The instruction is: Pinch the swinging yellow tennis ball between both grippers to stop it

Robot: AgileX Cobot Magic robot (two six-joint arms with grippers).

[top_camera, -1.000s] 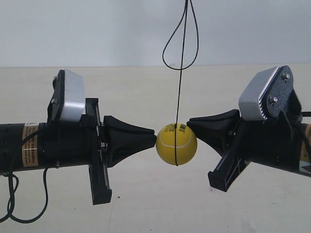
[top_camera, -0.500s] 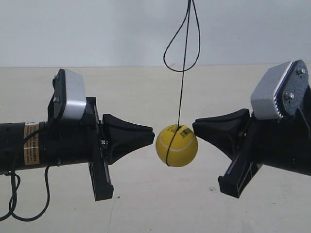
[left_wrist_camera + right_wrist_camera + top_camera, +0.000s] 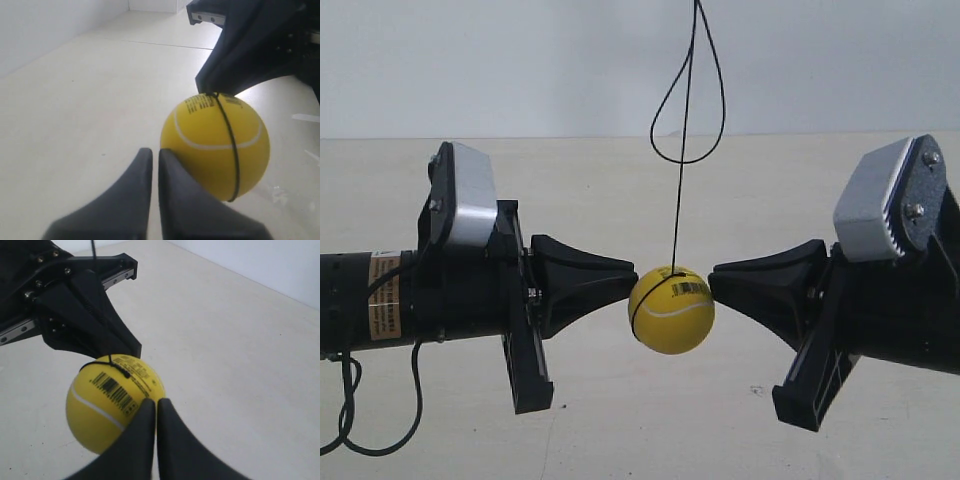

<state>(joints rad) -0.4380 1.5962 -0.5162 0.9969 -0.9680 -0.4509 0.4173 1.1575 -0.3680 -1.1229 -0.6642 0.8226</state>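
Though jaws are pressed together with nothing between them, left tool touches yellow tennis ball with tip. Ball hangs above bench on thin black cord, wedged between both tool tips, barcode sticker facing right tool. Right tool: jaws likewise closed on nothing, tip against ball's upper side, body tilted, silver-grey box on top.

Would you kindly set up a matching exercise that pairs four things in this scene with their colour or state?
1. tennis ball
2. cord
3. box module on the arm at the exterior view's left
4. left tool

A. silver-grey
B. black, jaws shut
C. yellow, white seam
D. thin, black, looped

Pairs: 1-C, 2-D, 3-A, 4-B
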